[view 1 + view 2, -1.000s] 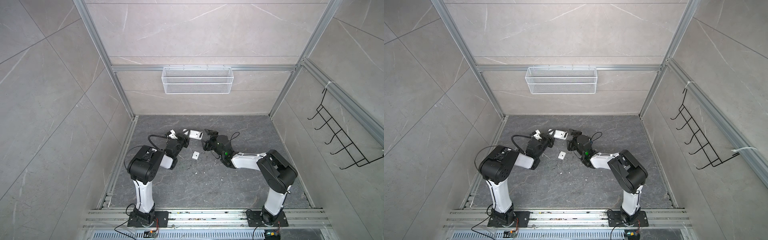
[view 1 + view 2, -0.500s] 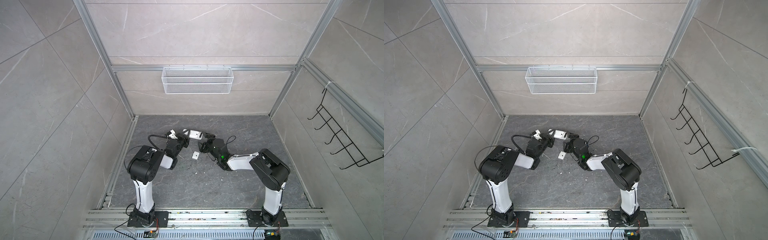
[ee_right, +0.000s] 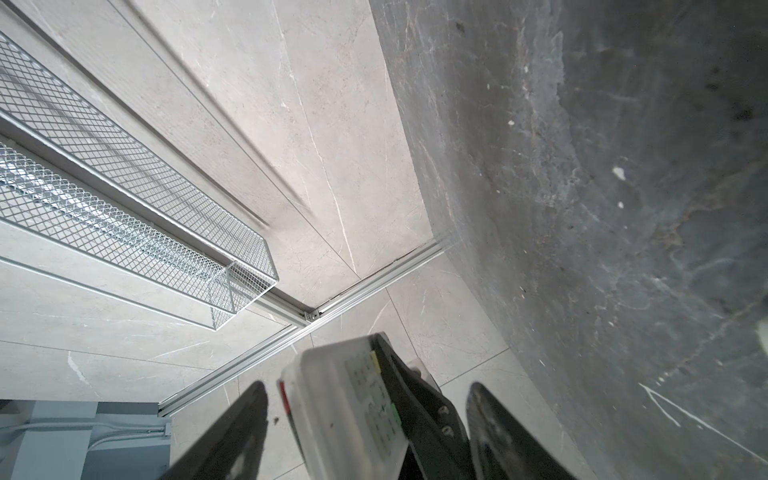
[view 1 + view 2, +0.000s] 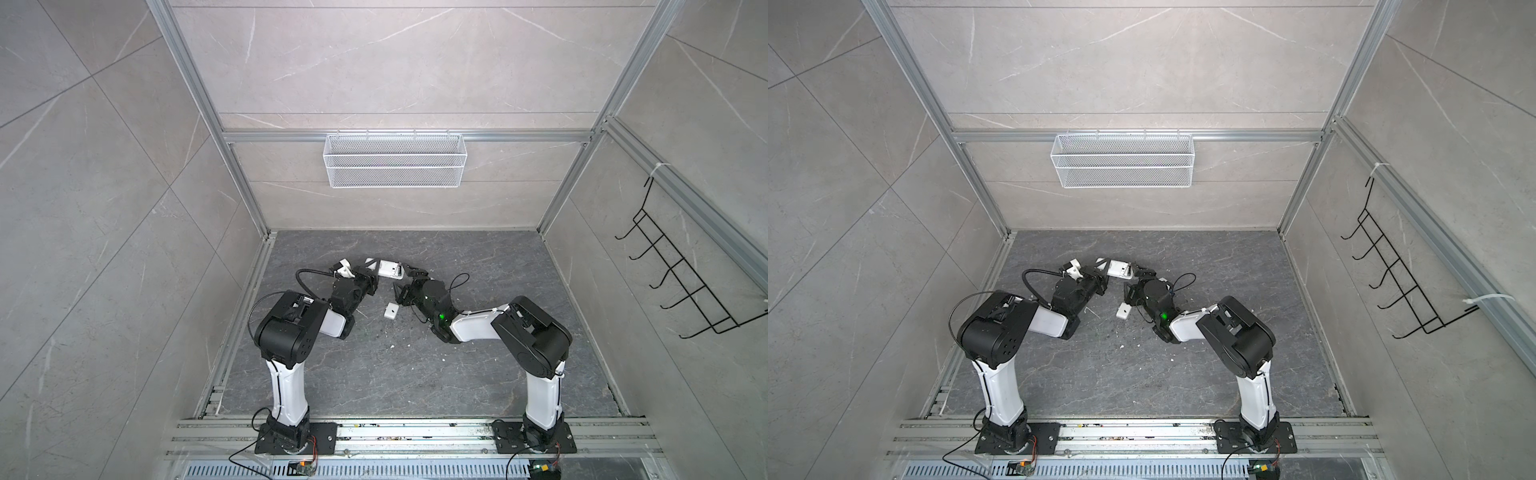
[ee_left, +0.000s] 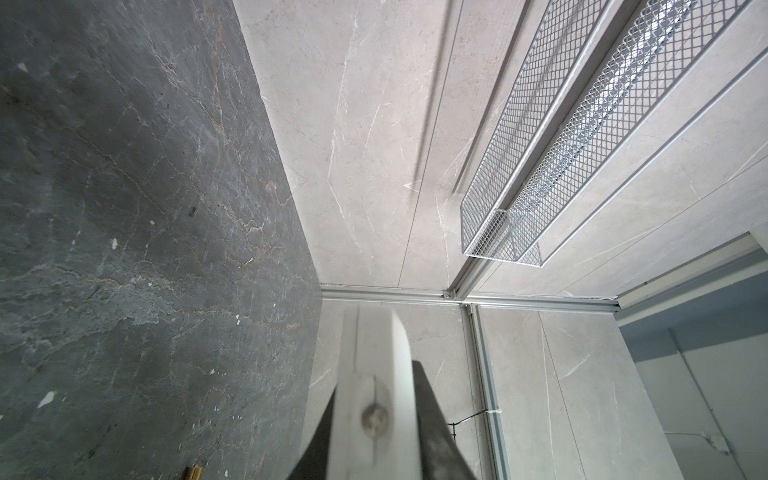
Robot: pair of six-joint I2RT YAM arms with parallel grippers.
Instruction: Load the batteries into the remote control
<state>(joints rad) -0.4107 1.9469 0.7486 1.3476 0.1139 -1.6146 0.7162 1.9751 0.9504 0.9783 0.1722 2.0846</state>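
The white remote control [image 4: 390, 268] [image 4: 1121, 268] is held off the floor near the back middle, with my left gripper [image 4: 374, 273] [image 4: 1105, 272] shut on one end. In the left wrist view its white body [image 5: 372, 357] stands edge-on between the black fingers [image 5: 432, 415]. My right gripper [image 4: 405, 282] [image 4: 1136, 281] is open at the remote's other end. In the right wrist view, the button face [image 3: 370, 399] lies between the right gripper's [image 3: 368, 388] spread fingers [image 3: 498, 432], with gaps on both sides. I cannot make out the batteries in any view.
A small white cover plate [image 4: 391, 310] [image 4: 1122, 310] lies on the dark floor just in front of the grippers. White specks [image 4: 392, 346] are scattered nearer the front. A wire basket [image 4: 395, 160] hangs on the back wall, and a black hook rack [image 4: 681, 278] on the right wall.
My right arm has swung left and brought its open jaws around the remote's free end, narrowing them a little. The left arm and the remote have stayed put.
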